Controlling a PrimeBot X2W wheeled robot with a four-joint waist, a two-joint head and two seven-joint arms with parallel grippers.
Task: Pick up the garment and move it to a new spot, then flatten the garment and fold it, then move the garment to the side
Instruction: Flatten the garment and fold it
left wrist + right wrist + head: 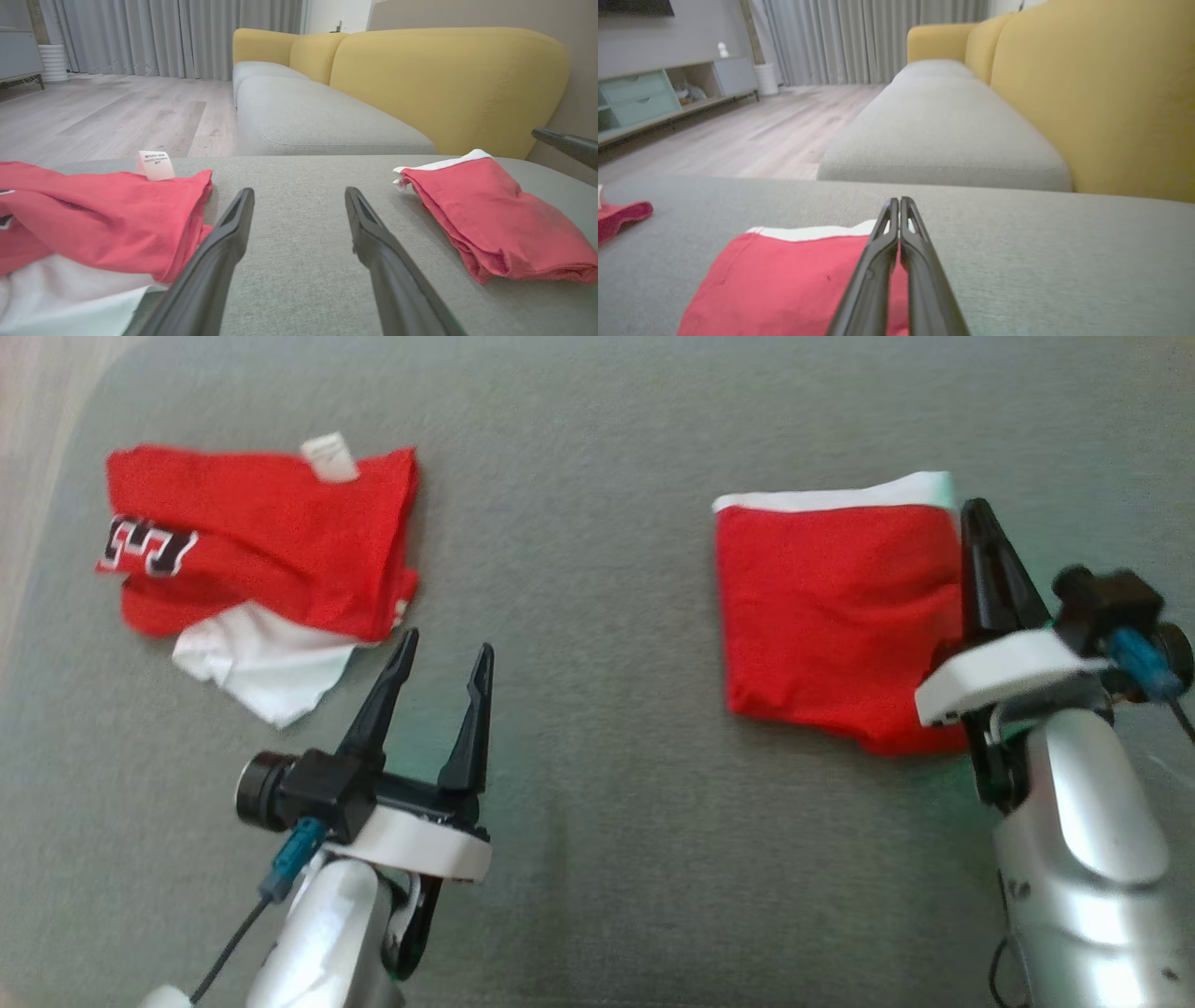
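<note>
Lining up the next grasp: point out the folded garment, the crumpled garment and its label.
folded garment (831, 616), head view, red top layer
crumpled garment (271, 541), head view, red middle
label (329, 459), head view, its middle

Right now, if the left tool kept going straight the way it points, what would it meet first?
Probably nothing soon: ahead of the left tool lies bare grey cushion. The crumpled red garment sits just left of that line; its left finger may brush it, depth unclear.

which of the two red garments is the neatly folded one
The red garment beside the right gripper: a flat square with a white edge. The other garment lies crumpled.
</note>
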